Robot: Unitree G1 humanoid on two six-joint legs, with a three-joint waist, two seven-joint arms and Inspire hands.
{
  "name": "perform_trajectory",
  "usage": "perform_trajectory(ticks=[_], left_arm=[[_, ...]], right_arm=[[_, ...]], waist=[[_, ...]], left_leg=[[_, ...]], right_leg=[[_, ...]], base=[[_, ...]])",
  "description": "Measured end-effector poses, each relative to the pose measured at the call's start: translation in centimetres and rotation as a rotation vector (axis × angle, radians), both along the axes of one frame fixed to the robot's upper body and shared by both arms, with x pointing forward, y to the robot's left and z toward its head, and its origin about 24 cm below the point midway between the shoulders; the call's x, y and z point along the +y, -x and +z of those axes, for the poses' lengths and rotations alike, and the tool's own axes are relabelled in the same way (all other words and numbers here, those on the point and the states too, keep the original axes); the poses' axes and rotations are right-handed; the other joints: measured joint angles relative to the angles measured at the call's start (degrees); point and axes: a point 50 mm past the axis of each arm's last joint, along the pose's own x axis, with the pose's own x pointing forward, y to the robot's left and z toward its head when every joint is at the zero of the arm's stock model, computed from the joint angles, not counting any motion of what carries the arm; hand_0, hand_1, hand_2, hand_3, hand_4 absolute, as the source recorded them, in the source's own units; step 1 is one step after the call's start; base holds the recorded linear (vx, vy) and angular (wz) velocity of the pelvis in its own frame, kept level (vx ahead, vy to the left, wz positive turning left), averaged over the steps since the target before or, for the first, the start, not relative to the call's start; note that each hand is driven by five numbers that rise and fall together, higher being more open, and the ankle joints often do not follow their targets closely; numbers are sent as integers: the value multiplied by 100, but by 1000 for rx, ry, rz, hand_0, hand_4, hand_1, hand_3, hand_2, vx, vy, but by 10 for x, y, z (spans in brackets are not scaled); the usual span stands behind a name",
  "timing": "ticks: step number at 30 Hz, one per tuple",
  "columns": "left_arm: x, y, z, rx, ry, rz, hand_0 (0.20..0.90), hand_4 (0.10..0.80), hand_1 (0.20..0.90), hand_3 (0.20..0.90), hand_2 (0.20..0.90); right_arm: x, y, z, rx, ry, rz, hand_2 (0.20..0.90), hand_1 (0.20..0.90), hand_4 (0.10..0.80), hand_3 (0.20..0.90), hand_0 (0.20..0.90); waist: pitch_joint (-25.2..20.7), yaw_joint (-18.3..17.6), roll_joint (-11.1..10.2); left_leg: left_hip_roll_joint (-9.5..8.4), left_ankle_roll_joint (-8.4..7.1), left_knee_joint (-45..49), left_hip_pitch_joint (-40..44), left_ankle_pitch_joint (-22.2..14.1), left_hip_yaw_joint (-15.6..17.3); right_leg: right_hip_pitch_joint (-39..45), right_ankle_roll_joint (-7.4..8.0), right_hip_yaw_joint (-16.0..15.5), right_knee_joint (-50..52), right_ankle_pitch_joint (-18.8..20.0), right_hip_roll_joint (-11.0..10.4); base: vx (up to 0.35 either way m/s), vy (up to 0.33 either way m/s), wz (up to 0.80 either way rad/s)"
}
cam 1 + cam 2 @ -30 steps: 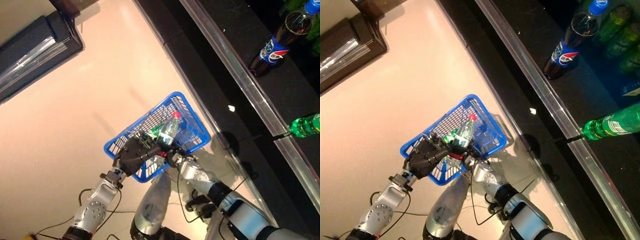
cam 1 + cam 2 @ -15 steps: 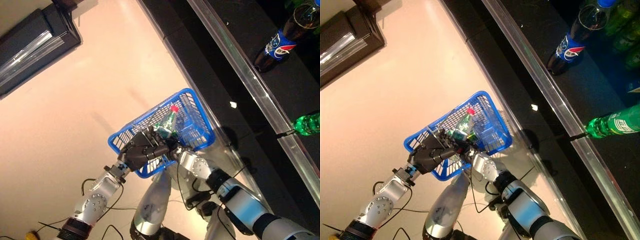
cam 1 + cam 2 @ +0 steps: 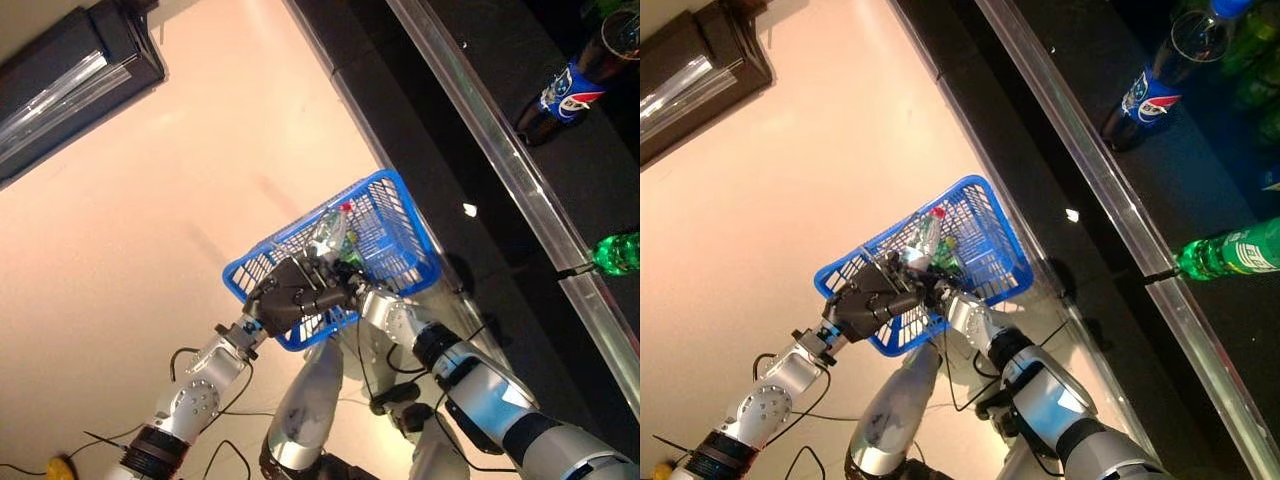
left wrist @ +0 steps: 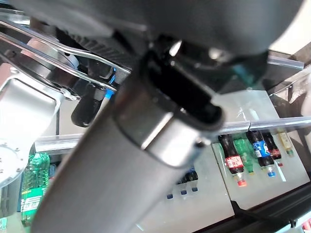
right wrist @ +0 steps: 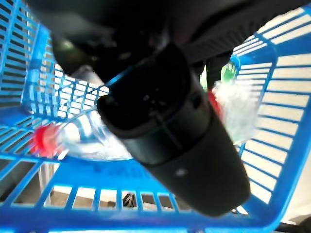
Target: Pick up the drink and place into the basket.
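The blue basket (image 3: pixel 413 222) is raised in front, and my left hand (image 3: pixel 293 297) is shut on its thin wire handles at the near side. The drink (image 3: pixel 328 232), a clear bottle with a red cap, lies inside the basket with its cap pointing away from me. It also shows in the right wrist view (image 5: pixel 80 141) on the basket's floor. My right hand (image 3: pixel 372 305) is at the basket's near rim beside the left hand. Its thumb (image 5: pixel 170 136) is straight and holds nothing, just over the bottle.
A second clear, green-marked item (image 5: pixel 234 109) lies in the basket next to the drink. A dark shelf with a glass rail (image 3: pixel 500 150) runs along the right, with a cola bottle (image 3: pixel 560 92) and a green bottle (image 3: pixel 618 252). A dark cabinet (image 3: pixel 70 80) stands at upper left.
The drink was held upright over the basket by my right hand. It has gone down into the basket and now lies there, let go. The view has shifted a little.
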Motion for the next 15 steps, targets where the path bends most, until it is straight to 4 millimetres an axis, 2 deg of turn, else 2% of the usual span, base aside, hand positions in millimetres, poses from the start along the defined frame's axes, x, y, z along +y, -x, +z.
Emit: perform_trajectory(ticks=[8, 15], left_arm=[[11, -2, -9, 61, -59, 47, 300, 100, 300, 200, 300], [13, -2, -8, 59, -61, 51, 300, 100, 300, 200, 300]], right_arm=[[5, -14, 29, -129, -118, -22, 900, 900, 800, 900, 900], [-3, -18, 43, -207, -184, -40, 900, 900, 800, 900, 900]], waist=[[2, -14, -62], [1, -69, -123]], left_leg=[[14, 12, 15, -20, 9, 3], [31, 32, 16, -43, 22, 24]], right_leg=[[-7, -1, 1, -25, 41, 4], [-9, 11, 7, -95, 109, 25]], base=[[-18, 0, 0], [-29, 0, -1]])
